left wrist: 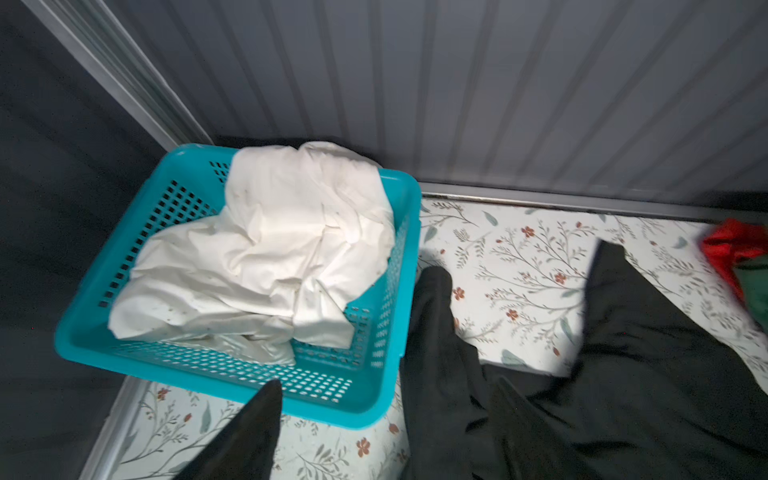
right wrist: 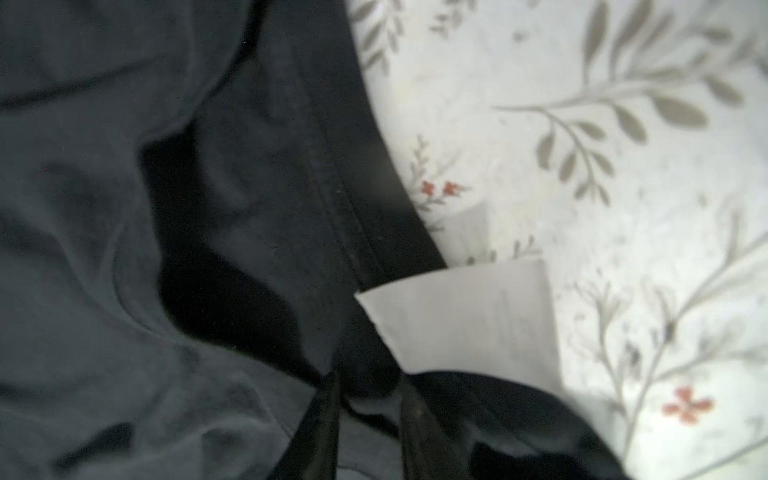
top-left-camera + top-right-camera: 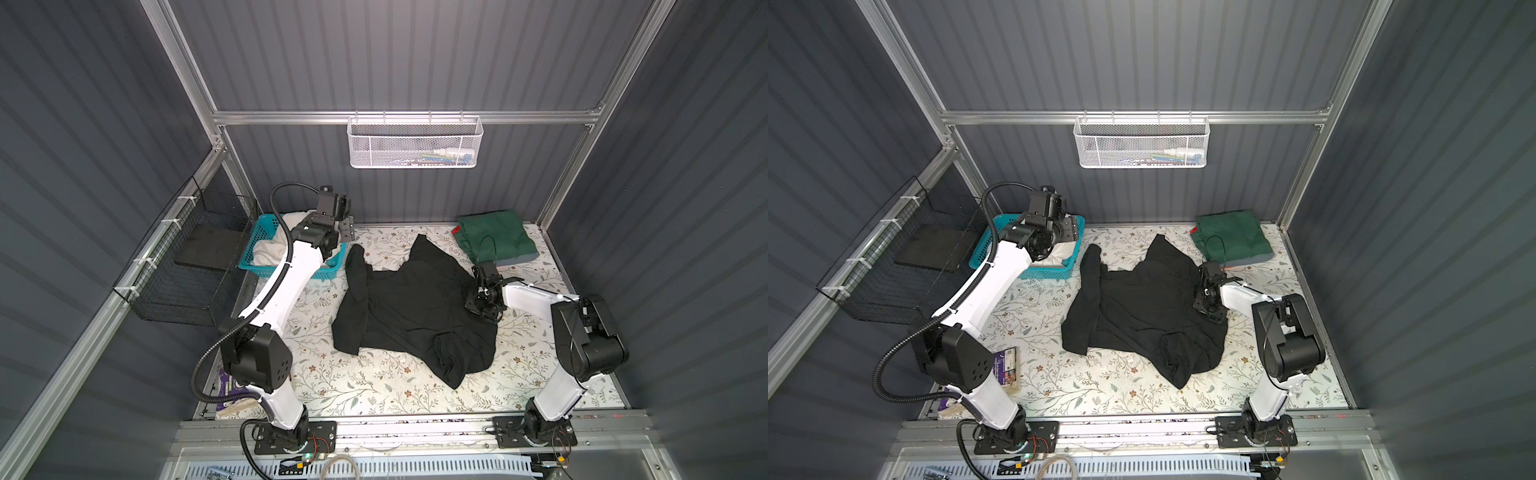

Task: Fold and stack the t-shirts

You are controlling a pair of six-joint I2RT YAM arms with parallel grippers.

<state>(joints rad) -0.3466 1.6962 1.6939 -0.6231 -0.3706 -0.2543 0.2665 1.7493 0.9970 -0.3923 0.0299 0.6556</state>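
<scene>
The table [image 3: 374,390] carries one loose black shirt [image 3: 407,307], crumpled at its middle. The right gripper [image 2: 370,395] is down on the shirt's edge, so the right arm is much the nearer. Nearly all the cloth lies out from these jaws toward the left arm. The shirt is too rumpled to read a clean long axis, though it seems to run from far wall to near rail, crosswise to that reach. The jaws stand narrow, with a pinch of black cloth between them just by the hem. A white label [image 2: 465,320] sticks out right beside the fingers.

Behind the right jaws, near but apart, sits the folded pile: green shirt [image 3: 494,239] on top, with grey and red edges showing under it.

The left gripper [image 3: 347,232] hangs raised over the basket [image 3: 257,226] corner, jaws wide and empty. A white shirt [image 1: 270,249] is bundled in the basket, and a black sleeve lies just beyond, on the jaws' other side. Nothing stands between either gripper and the black cloth.
</scene>
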